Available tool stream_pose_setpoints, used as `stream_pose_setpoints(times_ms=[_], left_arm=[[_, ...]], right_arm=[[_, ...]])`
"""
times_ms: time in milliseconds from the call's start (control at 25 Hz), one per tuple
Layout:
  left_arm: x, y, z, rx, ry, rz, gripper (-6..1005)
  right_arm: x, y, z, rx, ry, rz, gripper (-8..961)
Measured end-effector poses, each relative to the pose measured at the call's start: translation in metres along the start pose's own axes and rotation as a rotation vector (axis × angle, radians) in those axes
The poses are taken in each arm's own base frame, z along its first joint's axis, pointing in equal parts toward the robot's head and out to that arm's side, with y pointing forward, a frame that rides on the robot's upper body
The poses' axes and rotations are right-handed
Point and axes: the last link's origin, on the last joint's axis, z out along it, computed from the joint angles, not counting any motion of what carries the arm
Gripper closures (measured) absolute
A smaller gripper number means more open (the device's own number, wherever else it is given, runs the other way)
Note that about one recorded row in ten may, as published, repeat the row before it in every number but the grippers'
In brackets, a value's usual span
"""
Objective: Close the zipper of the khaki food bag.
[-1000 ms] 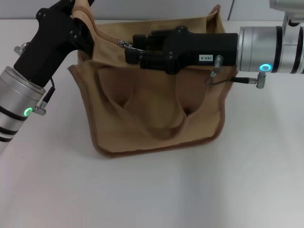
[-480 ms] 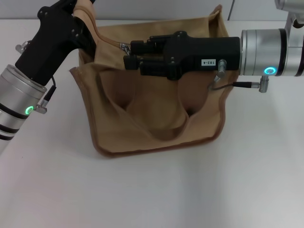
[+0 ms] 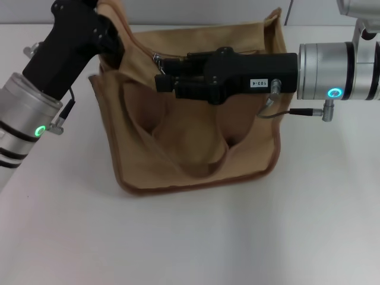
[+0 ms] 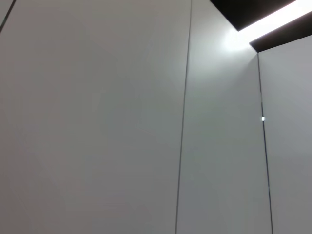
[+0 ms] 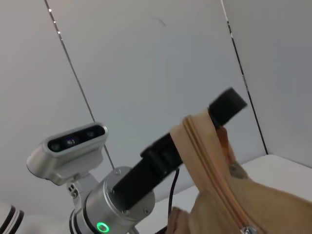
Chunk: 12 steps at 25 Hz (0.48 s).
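Note:
The khaki food bag stands on the white table, its looped handles hanging down the front. My left gripper is shut on the bag's top left corner and holds it up; the right wrist view shows that corner pinched, with the zipper running down from it. The silver pull tab sits near the left end of the top edge. My right gripper lies level across the bag's top, its tip right below the tab. Whether it holds the tab is hidden.
A grey wall runs behind the table. The left wrist view shows wall panels and a ceiling light. A cable loop hangs off my right wrist over the bag's right side. White table surface lies in front of the bag.
My right gripper barely moved. The left gripper lifted the corner a little higher and to the right, pulling the top edge tauter.

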Motion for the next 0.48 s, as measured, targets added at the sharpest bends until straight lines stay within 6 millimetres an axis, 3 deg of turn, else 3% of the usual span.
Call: stream_pose_setpoints(times_ms=[320, 480], left_arm=[[0.001, 0.008, 0.025, -0.098, 0.009, -0.006, 987], [0.000, 0.011, 0.029, -0.110, 0.010, -0.015, 987]], right_arm=[[-0.001, -0.002, 0.002, 0.009, 0.004, 0.011, 490], [0.000, -0.003, 0.003, 0.018, 0.003, 0.016, 490]])
